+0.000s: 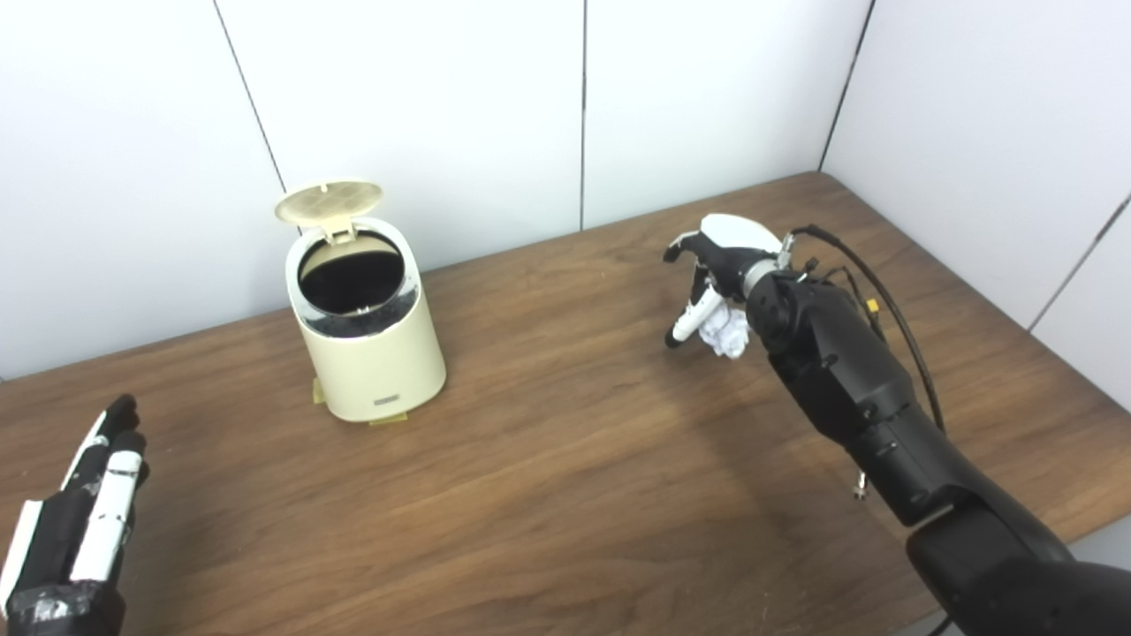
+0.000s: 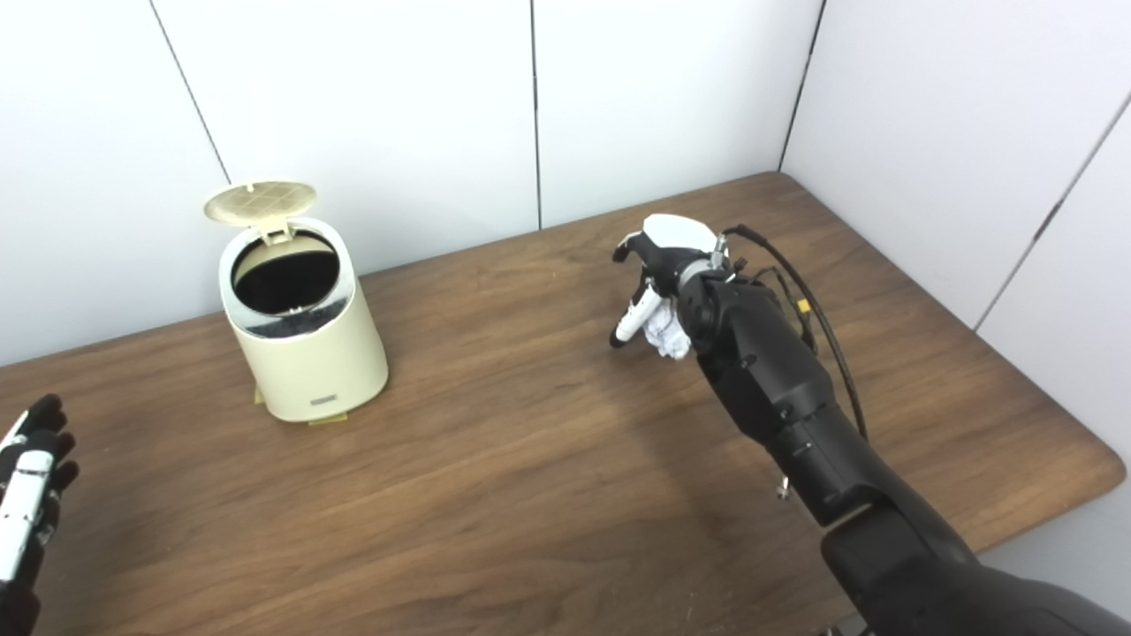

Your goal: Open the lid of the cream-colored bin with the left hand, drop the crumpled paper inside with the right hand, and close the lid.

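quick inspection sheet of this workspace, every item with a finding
surface: wooden table, bare across the middle
bin: cream-colored bin stands upright at back left, dark inside
lid: lid tipped up and open behind the bin mouth
paper: crumpled paper white, under the right hand, at or just above the table
clutter: nothing seen
left hand: left hand at the near left edge, fingers extended, holding nothing
right hand: right hand over the paper, thumb and finger apart
cables: black cables run along the right forearm
surroundings: white wall panels behind and to the right
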{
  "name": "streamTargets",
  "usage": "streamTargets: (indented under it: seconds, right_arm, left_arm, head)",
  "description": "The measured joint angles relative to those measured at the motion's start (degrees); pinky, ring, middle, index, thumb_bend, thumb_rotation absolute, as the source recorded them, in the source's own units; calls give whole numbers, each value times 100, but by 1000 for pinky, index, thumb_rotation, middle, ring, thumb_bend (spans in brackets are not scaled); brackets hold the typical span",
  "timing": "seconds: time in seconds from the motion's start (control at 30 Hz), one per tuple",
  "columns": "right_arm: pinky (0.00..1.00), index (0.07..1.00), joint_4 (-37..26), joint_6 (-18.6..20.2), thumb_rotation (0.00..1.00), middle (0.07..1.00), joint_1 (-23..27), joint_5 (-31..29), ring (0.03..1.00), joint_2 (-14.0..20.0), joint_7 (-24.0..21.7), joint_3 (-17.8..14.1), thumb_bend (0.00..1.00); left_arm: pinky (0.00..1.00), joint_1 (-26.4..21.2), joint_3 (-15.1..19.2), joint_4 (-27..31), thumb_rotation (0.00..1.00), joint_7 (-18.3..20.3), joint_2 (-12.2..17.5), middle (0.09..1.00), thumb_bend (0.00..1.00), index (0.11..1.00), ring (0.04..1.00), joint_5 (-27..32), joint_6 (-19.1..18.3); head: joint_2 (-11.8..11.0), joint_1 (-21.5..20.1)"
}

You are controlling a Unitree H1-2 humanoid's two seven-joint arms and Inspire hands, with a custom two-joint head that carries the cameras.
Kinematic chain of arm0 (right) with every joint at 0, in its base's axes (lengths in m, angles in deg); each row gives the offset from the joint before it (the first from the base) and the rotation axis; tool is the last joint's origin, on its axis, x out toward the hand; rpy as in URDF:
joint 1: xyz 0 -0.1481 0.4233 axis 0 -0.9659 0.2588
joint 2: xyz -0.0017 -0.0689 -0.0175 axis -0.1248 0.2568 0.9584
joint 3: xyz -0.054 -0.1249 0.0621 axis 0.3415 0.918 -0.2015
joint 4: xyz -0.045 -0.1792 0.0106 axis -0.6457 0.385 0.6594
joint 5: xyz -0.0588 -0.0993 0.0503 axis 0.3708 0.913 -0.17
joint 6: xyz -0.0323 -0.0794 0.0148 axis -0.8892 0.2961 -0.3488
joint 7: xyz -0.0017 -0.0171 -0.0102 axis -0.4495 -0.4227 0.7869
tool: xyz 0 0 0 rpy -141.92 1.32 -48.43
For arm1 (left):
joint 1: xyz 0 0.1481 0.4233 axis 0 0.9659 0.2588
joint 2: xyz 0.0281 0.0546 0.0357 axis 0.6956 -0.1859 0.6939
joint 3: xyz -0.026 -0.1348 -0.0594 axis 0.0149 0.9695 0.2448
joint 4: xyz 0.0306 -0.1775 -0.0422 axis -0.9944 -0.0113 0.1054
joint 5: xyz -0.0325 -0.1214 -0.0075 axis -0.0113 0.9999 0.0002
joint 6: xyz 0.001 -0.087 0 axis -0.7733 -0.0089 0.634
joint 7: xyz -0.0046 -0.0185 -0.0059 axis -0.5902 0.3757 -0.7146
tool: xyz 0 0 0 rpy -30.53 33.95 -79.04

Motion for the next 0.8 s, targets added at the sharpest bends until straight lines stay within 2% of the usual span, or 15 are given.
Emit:
streamTargets:
  seconds: [0.03, 0.07, 0.1, 0.13, 0.17, 0.2, 0.27, 0.37, 0.43, 0.67, 0.8]
  right_arm:
    - [672, 782, 0, 0, 248, 754, 0, -1, 757, 1, 29, 16, 1000]
    - [672, 782, 0, -2, 248, 754, 0, -3, 757, 7, 87, 57, 1000]
    - [746, 785, 1, -29, 239, 801, 0, -34, 797, 13, 150, 85, 1000]
    - [759, 785, 7, -95, 227, 810, -1, -109, 801, 16, 253, 92, 1000]
    - [765, 785, 24, -234, 222, 815, -8, -195, 803, 31, 412, 89, 1000]
    - [699, 796, 42, -383, 235, 815, -8, -306, 787, 51, 584, 85, 1000]
    - [698, 805, 74, -576, 239, 825, -9, -464, 797, 72, 873, 45, 1000]
    - [632, 805, 86, -679, 247, 798, -9, -609, 763, 85, 1194, 6, 1000]
    - [644, 809, 80, -681, 255, 801, -9, -667, 768, 91, 1339, -4, 1000]
    - [737, 806, -209, -657, 265, 831, -18, -804, 819, 307, 1258, 27, 1000]
    - [713, 815, -533, -408, 291, 845, -56, -780, 832, 512, 1029, 94, 1000]
  left_arm:
    - [1000, 0, 3, -10, 716, -3, 1, 993, 340, 1000, 1000, -1, 12]
    - [1000, 5, 3, -27, 716, -6, 1, 993, 340, 1000, 1000, -3, 46]
    - [1000, 11, 1, -51, 716, -7, 0, 990, 329, 1000, 1000, -2, 89]
    - [1000, 20, 0, -74, 714, -8, 0, 988, 320, 1000, 998, -1, 141]
    - [1000, 25, -1, -108, 712, -8, -1, 987, 315, 1000, 997, -1, 196]
    - [1000, 27, -3, -149, 712, -10, -2, 985, 318, 1000, 997, -1, 216]
    - [1000, 41, -15, -173, 712, -17, -7, 985, 316, 1000, 997, -2, 222]
    - [1000, 41, -41, -173, 724, -19, -30, 993, 327, 1000, 1000, -2, 231]
    - [1000, 41, -41, -173, 726, -20, -57, 992, 332, 1000, 1000, -1, 234]
    - [1000, 64, -37, -178, 731, -34, -125, 992, 388, 1000, 1000, -1, 248]
    - [1000, 117, -36, -180, 723, -51, -147, 990, 387, 1000, 998, -2, 250]
  head:
    - [9, 18]
    - [9, 18]
    - [0, 53]
    - [0, 105]
    - [0, 115]
    - [0, 115]
    - [0, 176]
    - [9, 211]
    - [26, 229]
    - [-35, 299]
    - [-114, 326]
